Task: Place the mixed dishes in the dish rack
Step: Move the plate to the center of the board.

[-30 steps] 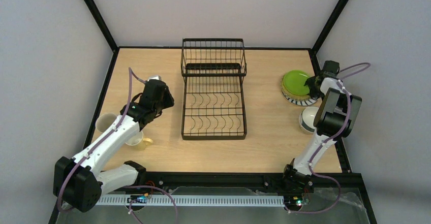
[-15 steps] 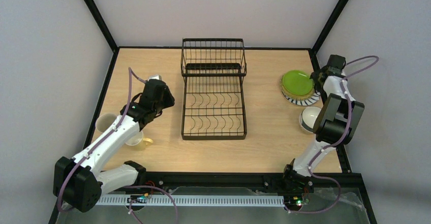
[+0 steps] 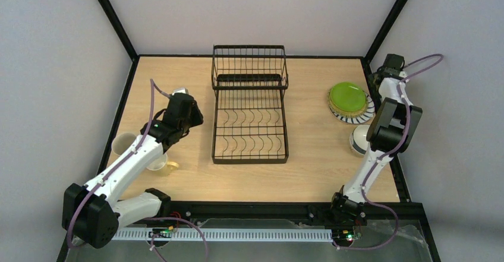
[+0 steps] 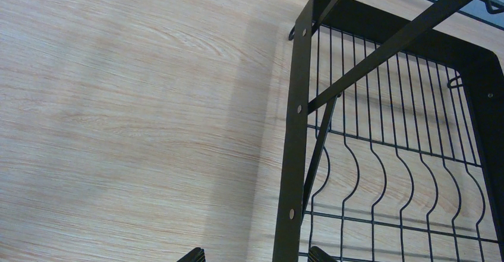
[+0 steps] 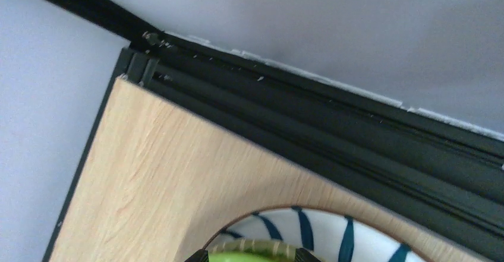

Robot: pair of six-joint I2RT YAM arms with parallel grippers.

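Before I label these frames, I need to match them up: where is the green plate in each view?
Top external: green plate on the right, topping a stack, right of the rack.
Left wrist: not in it; only the rack's corner shows.
Right wrist: a green sliver at the bottom edge, centre.
Shared landmark: the striped plate under it, seen in the top and right wrist views.

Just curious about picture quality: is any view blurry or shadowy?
Top external: evenly lit, no glare. Left wrist: crisp wood grain, soft shadow on the table beside the dish rack. Right wrist: slightly soft, the striped plate cropped at the bottom.
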